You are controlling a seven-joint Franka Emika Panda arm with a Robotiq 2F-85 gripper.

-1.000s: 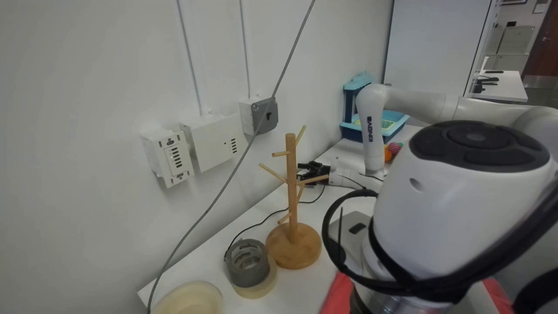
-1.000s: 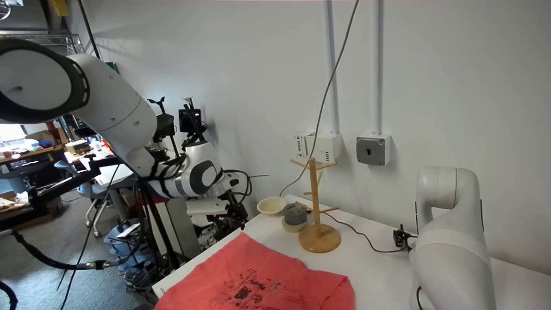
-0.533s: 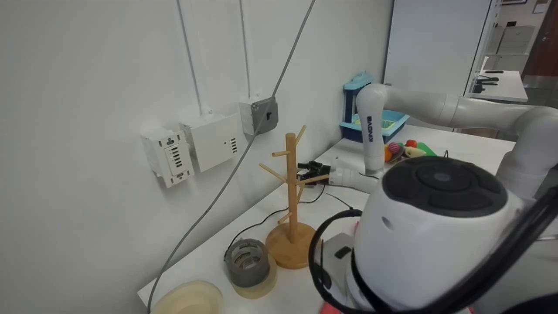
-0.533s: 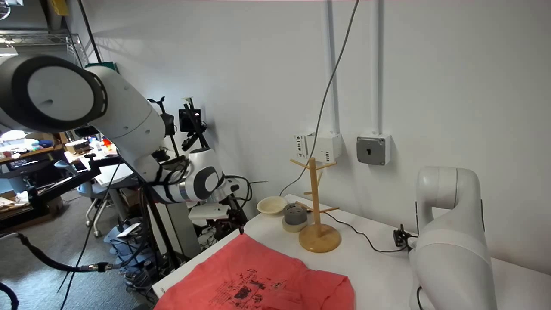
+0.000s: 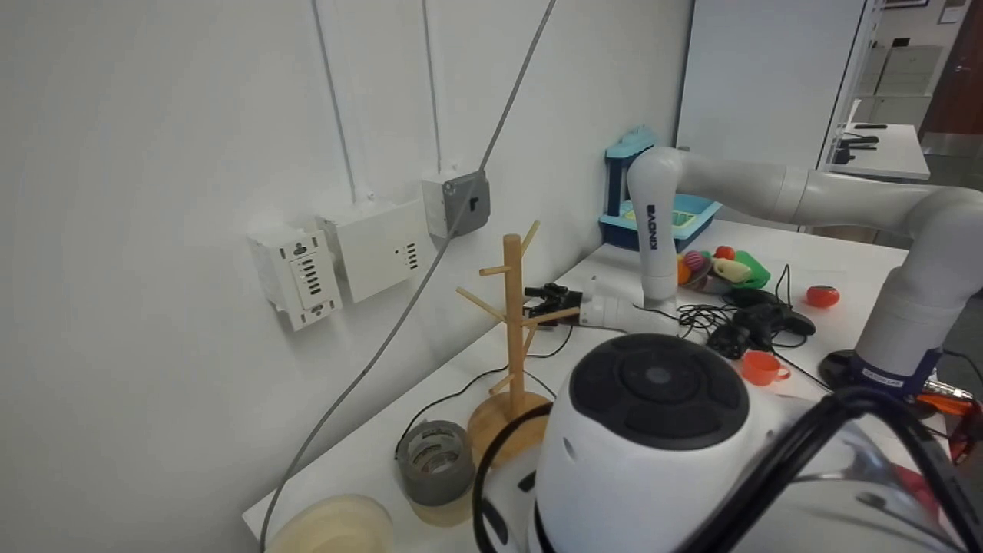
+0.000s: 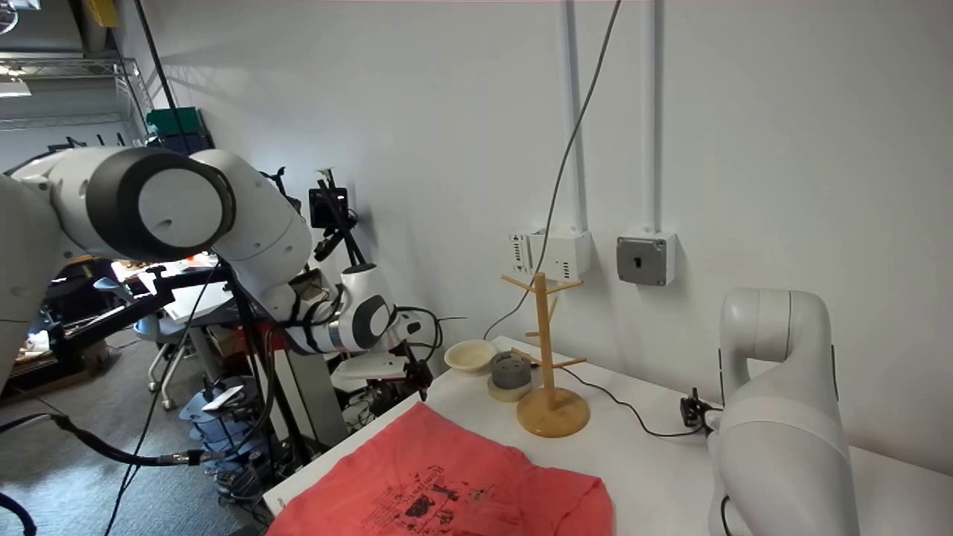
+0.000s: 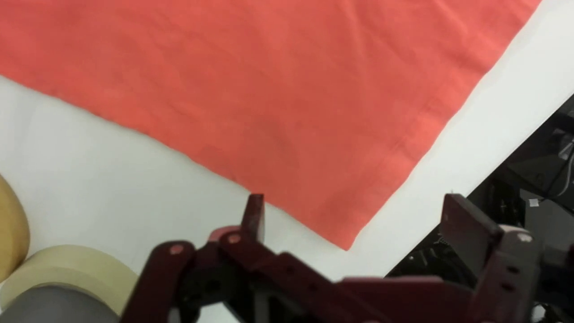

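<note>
A red-orange T-shirt (image 7: 287,98) with a dark print lies flat on the white table (image 6: 640,484). In the wrist view my gripper (image 7: 354,196) stands open above one pointed corner of the cloth. That corner shows between the widely parted fingers (image 7: 254,217), and nothing is held. The fingertips do not touch the table. Seen from outside, the gripper (image 6: 418,381) hangs at the table's edge near the shirt's corner. My wrist housing (image 5: 645,461) hides the gripper and most of the shirt in an exterior view.
A wooden mug tree (image 6: 551,413), stacked tape rolls (image 6: 511,376) and a pale bowl (image 6: 470,356) stand near the wall. Another white arm (image 6: 782,439) rests on the table. A red cup (image 5: 762,369), cables and toy food (image 5: 726,269) lie farther along.
My arm has swung across and lower, bringing the wrist nearer the mug tree and tape in an exterior view. The cup and controllers have come into sight. The shirt has not moved.
</note>
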